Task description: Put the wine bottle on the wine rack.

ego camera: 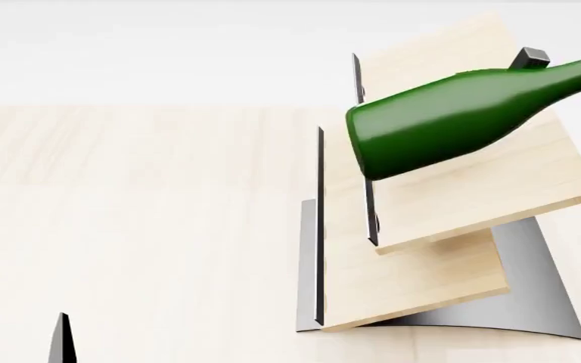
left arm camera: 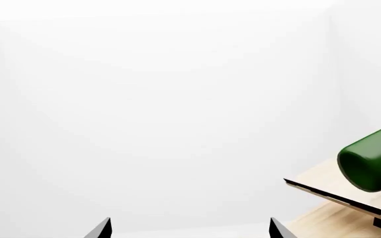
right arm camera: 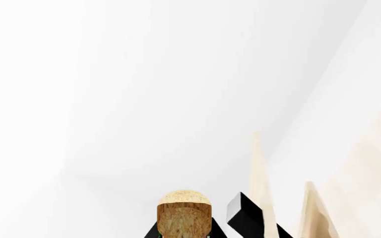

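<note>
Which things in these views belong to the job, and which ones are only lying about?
For the job: dark green glass wine bottle; stepped light-wood wine rack on a grey metal base; right end effector, holding the bottle's neck.
Not in use: left end effector, open and empty; pale wooden tabletop.

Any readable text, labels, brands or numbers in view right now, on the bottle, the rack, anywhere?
None: no readable text in any view.
Wine bottle: plain green glass, no label showing; its cork is unmarked.
Wine rack: bare wood panels, black dividers and grey base, no marks.
Table: plain wood, no writing.
</note>
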`<state>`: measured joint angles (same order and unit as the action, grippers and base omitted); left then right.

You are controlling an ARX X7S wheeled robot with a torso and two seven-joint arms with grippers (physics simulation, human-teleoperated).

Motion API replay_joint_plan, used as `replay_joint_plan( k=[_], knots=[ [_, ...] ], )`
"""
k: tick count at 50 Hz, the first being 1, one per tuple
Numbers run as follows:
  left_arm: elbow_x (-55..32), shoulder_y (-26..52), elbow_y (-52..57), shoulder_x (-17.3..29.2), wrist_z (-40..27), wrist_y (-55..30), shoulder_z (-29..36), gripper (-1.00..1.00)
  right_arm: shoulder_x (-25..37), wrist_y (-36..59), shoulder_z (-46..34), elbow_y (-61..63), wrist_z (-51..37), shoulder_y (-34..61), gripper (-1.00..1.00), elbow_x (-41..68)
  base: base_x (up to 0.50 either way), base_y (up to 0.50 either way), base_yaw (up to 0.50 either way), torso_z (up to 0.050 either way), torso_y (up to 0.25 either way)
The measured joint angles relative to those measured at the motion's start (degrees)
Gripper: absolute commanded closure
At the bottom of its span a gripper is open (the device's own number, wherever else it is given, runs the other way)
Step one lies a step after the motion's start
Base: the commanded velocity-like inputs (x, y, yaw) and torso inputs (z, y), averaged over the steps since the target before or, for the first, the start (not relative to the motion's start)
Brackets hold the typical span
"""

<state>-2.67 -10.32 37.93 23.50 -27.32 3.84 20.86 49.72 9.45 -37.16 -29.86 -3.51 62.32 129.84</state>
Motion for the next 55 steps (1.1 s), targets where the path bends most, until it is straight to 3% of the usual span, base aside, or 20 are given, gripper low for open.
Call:
replay_joint_plan(
  k=[55],
  knots=[
    [0.08, 0.55, -0.51, 0.4, -0.58, 0.02, 1.0, -1.0, -0.21, -0.09, 0.66, -0.7, 1.54, -2.3, 1.0, -1.02, 0.0, 0.0, 0.0, 0.0, 0.001]
  ],
)
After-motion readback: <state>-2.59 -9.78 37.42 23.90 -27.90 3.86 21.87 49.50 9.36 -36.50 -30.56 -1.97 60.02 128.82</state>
